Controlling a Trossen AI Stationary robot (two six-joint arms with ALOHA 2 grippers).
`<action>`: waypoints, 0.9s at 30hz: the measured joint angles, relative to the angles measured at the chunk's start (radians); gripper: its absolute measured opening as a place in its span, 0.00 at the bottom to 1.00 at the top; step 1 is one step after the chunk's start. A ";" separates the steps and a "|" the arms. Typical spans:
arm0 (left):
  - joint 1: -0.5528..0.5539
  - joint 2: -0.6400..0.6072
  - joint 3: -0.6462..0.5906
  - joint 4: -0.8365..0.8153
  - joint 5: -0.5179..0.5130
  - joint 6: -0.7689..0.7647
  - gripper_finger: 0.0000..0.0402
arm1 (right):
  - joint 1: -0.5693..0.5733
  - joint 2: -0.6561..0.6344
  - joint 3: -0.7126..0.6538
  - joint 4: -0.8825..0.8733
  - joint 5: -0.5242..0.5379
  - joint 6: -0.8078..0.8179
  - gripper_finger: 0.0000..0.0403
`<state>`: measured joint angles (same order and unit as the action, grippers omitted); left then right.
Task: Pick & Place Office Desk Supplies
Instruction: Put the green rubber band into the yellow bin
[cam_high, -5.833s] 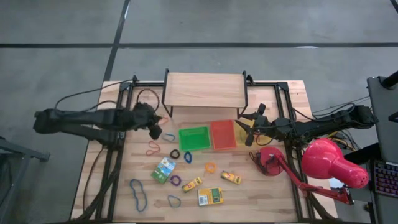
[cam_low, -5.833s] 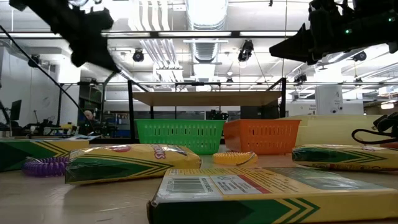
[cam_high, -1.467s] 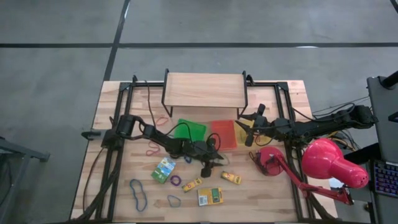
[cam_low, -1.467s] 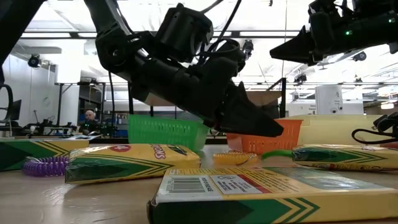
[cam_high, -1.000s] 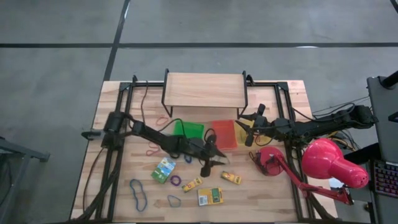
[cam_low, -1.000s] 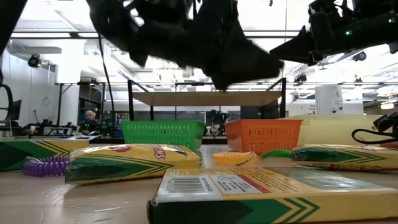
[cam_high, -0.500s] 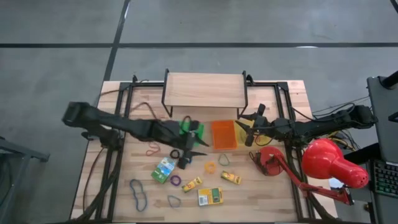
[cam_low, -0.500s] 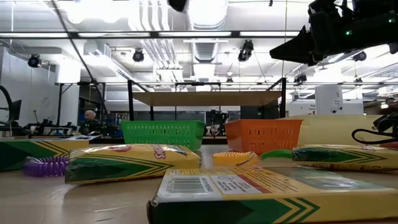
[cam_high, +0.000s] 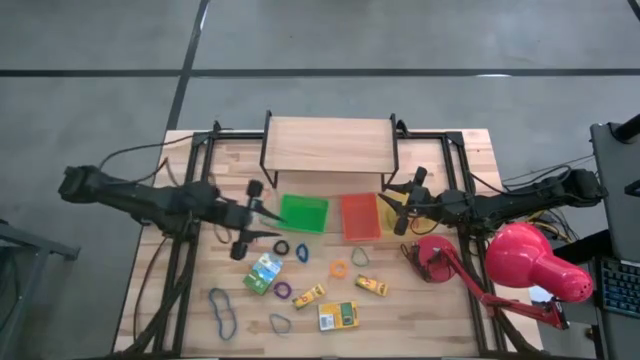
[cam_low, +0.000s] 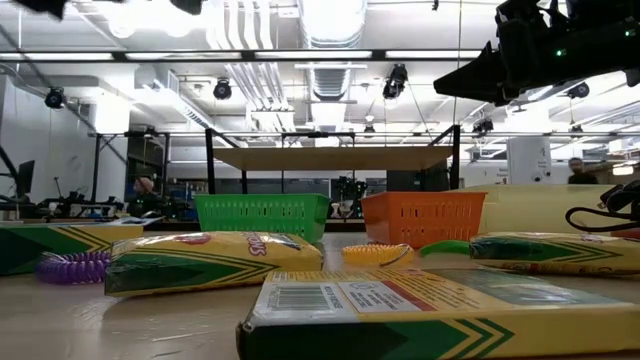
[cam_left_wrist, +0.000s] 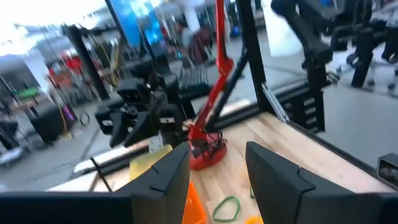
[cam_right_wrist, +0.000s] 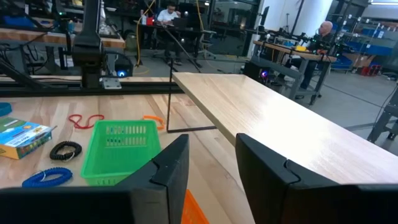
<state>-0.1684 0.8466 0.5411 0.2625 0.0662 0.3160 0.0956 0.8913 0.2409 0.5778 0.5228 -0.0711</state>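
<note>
Rubber-band loops lie flat on the table: orange (cam_high: 339, 268), green (cam_high: 360, 256), blue (cam_high: 301, 250), black (cam_high: 282, 246), purple (cam_high: 283, 290). Beside them lie a green-and-white box (cam_high: 263, 272) and yellow boxes (cam_high: 309, 296), (cam_high: 372, 285), (cam_high: 338, 316). My left gripper (cam_high: 272, 224) hovers high, left of the green tray (cam_high: 303, 213); it is open and empty (cam_left_wrist: 217, 180). My right gripper (cam_high: 390, 212) hangs over the yellow tray (cam_low: 530, 210), also open with nothing between its fingers (cam_right_wrist: 211, 168).
An orange tray (cam_high: 360, 216) stands between the green and yellow ones. A wooden shelf (cam_high: 330, 145) spans the far side. A big red lamp (cam_high: 535, 262) with its base (cam_high: 432, 260) fills the right. More blue loops (cam_high: 222, 310), (cam_high: 280, 323) lie near the front left.
My left gripper has risen and drawn back from over the middle of the table, near the orange and green loops, toward the table's left edge, rolling somewhat on the way. It now hangs left of the green tray, out of the low view. Its fingers have partly opened and are empty.
</note>
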 joint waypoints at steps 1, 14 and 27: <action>0.000 -0.039 -0.040 0.037 0.000 0.002 0.40 | 0.000 0.000 0.000 0.000 0.000 0.000 0.32; 0.000 -0.350 -0.294 0.104 -0.003 -0.012 0.40 | 0.000 0.000 0.000 0.000 0.000 0.000 0.31; 0.000 -0.434 -0.418 0.107 -0.003 0.003 0.40 | 0.000 0.000 0.000 0.000 0.000 0.000 0.32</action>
<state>-0.1684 0.4129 0.1226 0.3691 0.0631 0.3187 0.0956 0.8913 0.2409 0.5774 0.5228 -0.0711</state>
